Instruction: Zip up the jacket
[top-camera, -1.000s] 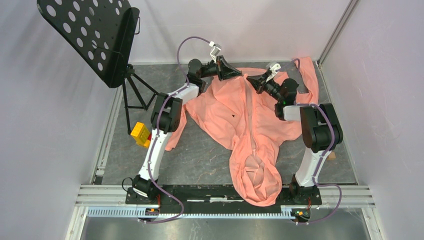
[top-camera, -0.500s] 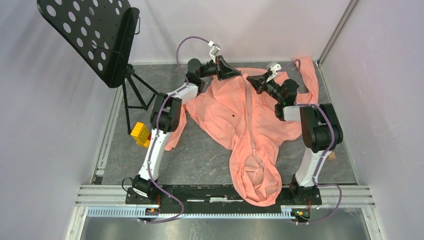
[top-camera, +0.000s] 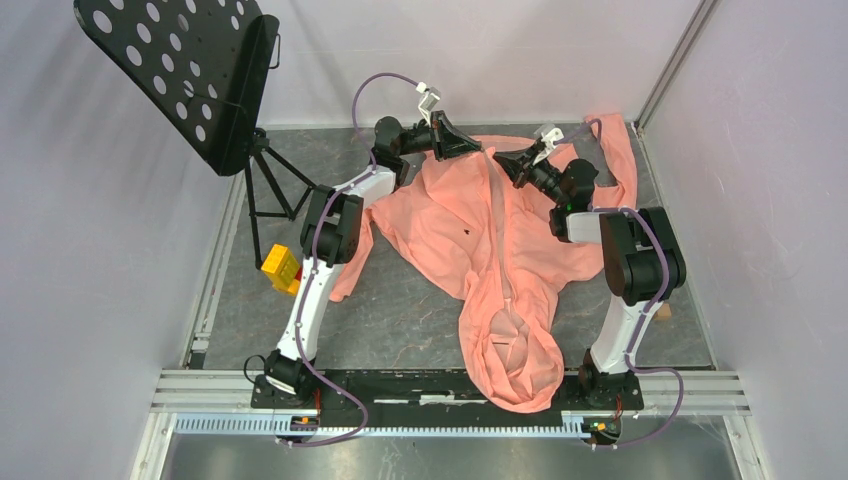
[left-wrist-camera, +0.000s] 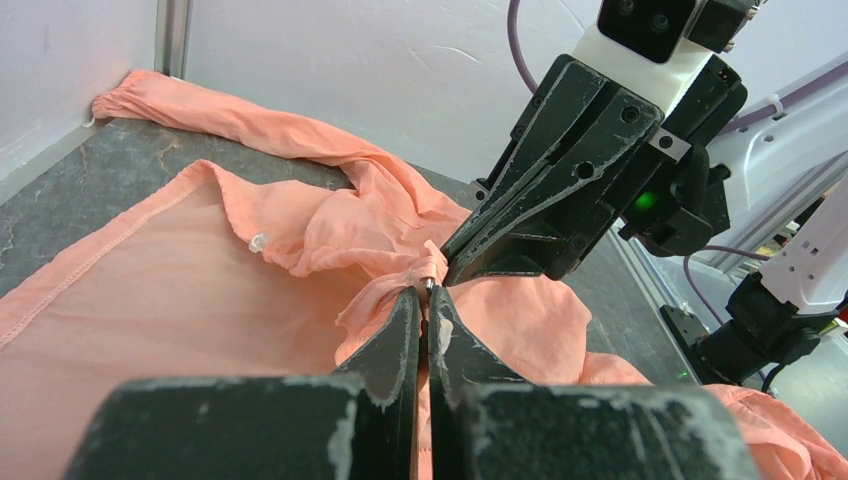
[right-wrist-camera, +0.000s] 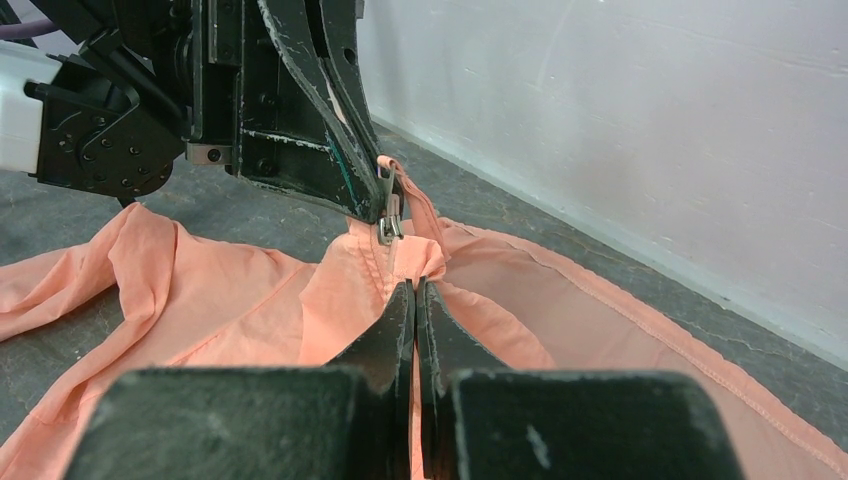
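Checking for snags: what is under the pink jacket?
Only the grey marbled tabletop shows around the salmon-pink thin hooded jacket; anything beneath the fabric itself is covered.

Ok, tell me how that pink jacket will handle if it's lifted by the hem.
Probably floppy: the jacket lies creased and bunches where the left tool pinches it. Likely light, since the fabric looks thin. Its hood lies loose far from the grip, so it would probably trail and drag.

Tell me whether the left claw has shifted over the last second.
No. The left claw stays put beside the right claw, shut on the jacket.
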